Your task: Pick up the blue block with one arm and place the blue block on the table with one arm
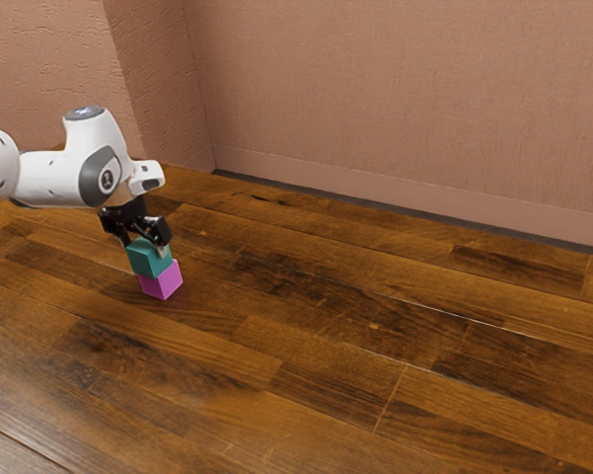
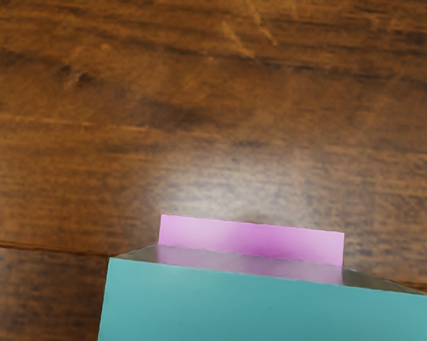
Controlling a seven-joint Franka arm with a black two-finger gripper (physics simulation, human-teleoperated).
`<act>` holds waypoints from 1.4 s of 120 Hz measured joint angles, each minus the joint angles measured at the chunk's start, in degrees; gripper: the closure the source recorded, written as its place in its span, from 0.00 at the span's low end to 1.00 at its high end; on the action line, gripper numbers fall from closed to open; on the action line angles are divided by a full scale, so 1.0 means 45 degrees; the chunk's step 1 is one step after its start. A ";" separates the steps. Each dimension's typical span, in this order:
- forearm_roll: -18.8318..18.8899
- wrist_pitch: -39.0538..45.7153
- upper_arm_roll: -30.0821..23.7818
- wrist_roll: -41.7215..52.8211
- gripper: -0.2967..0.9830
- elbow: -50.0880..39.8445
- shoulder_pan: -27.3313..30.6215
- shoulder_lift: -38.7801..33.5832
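My gripper (image 1: 146, 243) is at the blue block, fingers on two opposite sides of its upper part, shut on it. This blue block (image 1: 148, 261), teal in colour, sits directly above a magenta block (image 1: 162, 281), slightly offset from it toward the exterior view's left. Whether the two blocks touch, I cannot tell. In the wrist view the blue block (image 2: 270, 305) looms large at the lower edge, and a strip of the magenta block (image 2: 252, 238) shows past its edge, lower down.
Brown wooden planks form the surface (image 1: 375, 346) under the blocks, stretching away toward the exterior view's right. A pinkish wall (image 1: 405, 99) with a baseboard rises behind, with a corner near the arm.
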 joint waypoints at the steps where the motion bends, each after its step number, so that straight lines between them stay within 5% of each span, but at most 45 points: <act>1: -0.0001 0.0000 0.0000 -0.0001 0.23 0.0017 0.0000 0.0024; 36: -0.0050 0.0000 -0.0002 -0.0010 0.24 0.0198 0.0001 0.0503; 52: 0.0030 0.0001 -0.0002 -0.0016 0.40 0.0211 -0.0018 0.0422; 64: 0.0094 0.0006 0.0006 -0.0037 0.42 0.0210 -0.0011 0.0301; 80: 0.0131 0.0001 0.0082 -0.0136 0.44 -0.0678 -0.0113 -0.1234; 97: 0.0168 0.0004 -0.0039 -0.1015 0.46 -0.3321 -0.1743 -0.3923; 109: 0.0150 0.0012 -0.0293 -0.1801 0.45 -0.3907 -0.2338 -0.4435; 126: 0.0116 0.0070 -0.0697 -0.2870 0.46 -0.3874 -0.3357 -0.3776; 168: 0.0031 0.0476 -0.0880 -0.4633 0.45 -0.2501 -0.3416 -0.0574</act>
